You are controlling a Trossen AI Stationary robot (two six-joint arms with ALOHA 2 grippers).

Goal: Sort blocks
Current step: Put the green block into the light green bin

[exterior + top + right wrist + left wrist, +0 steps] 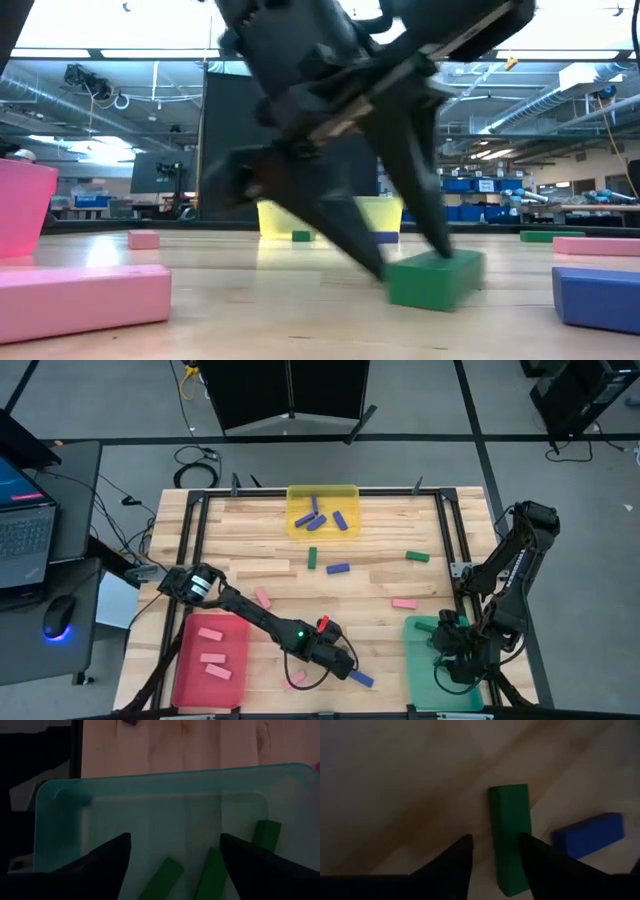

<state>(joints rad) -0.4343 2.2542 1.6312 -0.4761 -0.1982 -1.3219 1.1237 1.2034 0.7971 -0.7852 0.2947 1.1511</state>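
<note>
Left gripper (495, 857) is partly open and closing, straddling a small flat green rectangular block (509, 835) lying on the wooden table (380, 590); a blue block (589, 834) is lying just beside. Looks like the pick step, so next it needs to finish closing and lift. Right gripper (172, 852) is hanging open above the teal-green plastic tray (150, 785).

robotics lab (exposed ceiling ducts (60, 85), shelved blue bins (480, 185))

Three trays are counted on the counter (380, 575): one red tray (190, 680), one yellow tray (322, 493) and one teal-green tray (412, 660).

In the red tray three pink blocks (210, 656) are seen. In the yellow tray four blue blocks (316, 517) are counted. In the teal-green tray three green blocks (266, 834) are shown (by the right wrist view).

Loose on the counter, three pink, two blue and three green blocks are made out, though some may be hidden under the left arm.
</note>
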